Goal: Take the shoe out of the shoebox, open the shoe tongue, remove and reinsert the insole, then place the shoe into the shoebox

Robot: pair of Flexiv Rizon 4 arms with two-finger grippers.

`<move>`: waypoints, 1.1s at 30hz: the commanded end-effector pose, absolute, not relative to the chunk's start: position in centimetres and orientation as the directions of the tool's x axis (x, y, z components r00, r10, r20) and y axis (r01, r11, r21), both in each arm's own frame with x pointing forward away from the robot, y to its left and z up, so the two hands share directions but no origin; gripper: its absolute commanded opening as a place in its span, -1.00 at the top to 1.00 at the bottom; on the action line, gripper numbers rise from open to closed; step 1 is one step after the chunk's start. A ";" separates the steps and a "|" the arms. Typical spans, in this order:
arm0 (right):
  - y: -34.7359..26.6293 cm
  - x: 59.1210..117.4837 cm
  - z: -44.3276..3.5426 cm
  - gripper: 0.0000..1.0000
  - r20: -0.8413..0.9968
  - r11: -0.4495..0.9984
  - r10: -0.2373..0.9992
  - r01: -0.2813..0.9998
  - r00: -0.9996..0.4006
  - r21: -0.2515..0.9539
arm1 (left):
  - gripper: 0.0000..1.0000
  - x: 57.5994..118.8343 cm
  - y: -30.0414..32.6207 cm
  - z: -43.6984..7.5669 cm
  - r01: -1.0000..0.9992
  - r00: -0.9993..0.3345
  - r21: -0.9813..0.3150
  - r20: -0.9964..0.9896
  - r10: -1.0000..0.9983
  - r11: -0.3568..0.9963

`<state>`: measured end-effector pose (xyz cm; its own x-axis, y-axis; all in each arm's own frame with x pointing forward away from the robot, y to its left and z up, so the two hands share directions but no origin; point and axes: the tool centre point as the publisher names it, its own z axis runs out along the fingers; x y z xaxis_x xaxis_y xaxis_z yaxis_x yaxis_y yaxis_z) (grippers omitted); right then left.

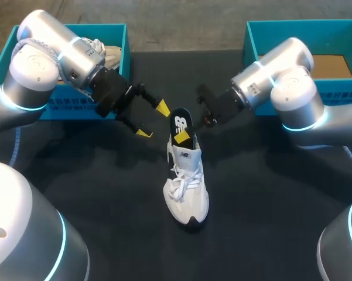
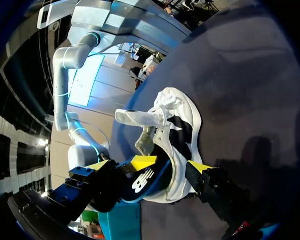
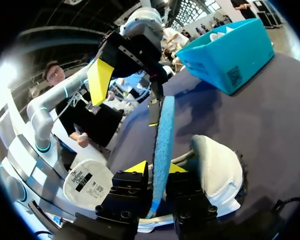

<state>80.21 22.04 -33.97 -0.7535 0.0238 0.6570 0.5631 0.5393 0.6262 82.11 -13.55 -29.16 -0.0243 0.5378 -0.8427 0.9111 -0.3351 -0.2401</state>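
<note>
Where the left arm slants in from the far-left side of the white mesh sneaker with the black-trimmed sole point(image 1: 186, 190), its wrist is turned so that the left gripper point(image 1: 153, 120) points at the sneaker's heel end, fingers spread wide apart. The right arm angles in from the sneaker's far-right side, and the right gripper point(image 3: 157, 169) is clamped on the long insole with a black top and blue underside point(image 1: 181, 124), one yellow tip on each face.

From above, one of the right gripper's yellow tips shows in front of the insole's black face, the other is lost behind it; the pinch is plain only from the right wrist. The insole covers the sneaker's heel, so whether its lower end sits inside the collar cannot be told. One left finger point(image 3: 153, 109) reaches the insole's far end; touching or just short, I cannot tell.

The sneaker rests on its sole on the black table point(image 1: 269, 211), laces loose and white tongue point(image 2: 135, 117) raised. The insole slants up lengthwise from the sneaker's heel, between the two grippers. Two teal cardboard shoeboxes sit beyond the heel, one point(image 1: 120, 35) to the sneaker's far left holding a pale shoe point(image 1: 108, 55), one point(image 1: 252, 35) to its far right.
</note>
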 end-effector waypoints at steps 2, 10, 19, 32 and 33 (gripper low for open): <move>21.6 79.7 -32.8 0.52 0.634 0.520 0.057 0.565 -0.772 0.641 | -1.00 82.3 -13.6 -29.2 0.910 -0.021 -0.239 -0.844 0.536 -0.340; 21.0 80.1 -32.9 0.58 0.617 0.419 0.115 0.601 -0.779 0.680 | -1.00 82.3 -13.5 -29.3 0.909 -0.023 -0.240 -0.845 0.535 -0.340; 22.1 81.6 -33.3 0.67 0.616 0.333 0.142 0.624 -0.775 0.707 | -1.00 82.4 -13.3 -29.2 0.908 -0.020 -0.240 -0.844 0.536 -0.344; 22.3 80.8 -33.7 1.00 0.658 0.393 0.105 0.639 -0.745 0.661 | -1.00 82.1 -13.3 -29.3 0.904 -0.020 -0.241 -0.848 0.529 -0.352; 22.3 80.6 -33.9 1.00 0.664 0.398 0.101 0.642 -0.741 0.656 | -1.00 82.1 -13.3 -29.4 0.904 -0.022 -0.242 -0.849 0.528 -0.352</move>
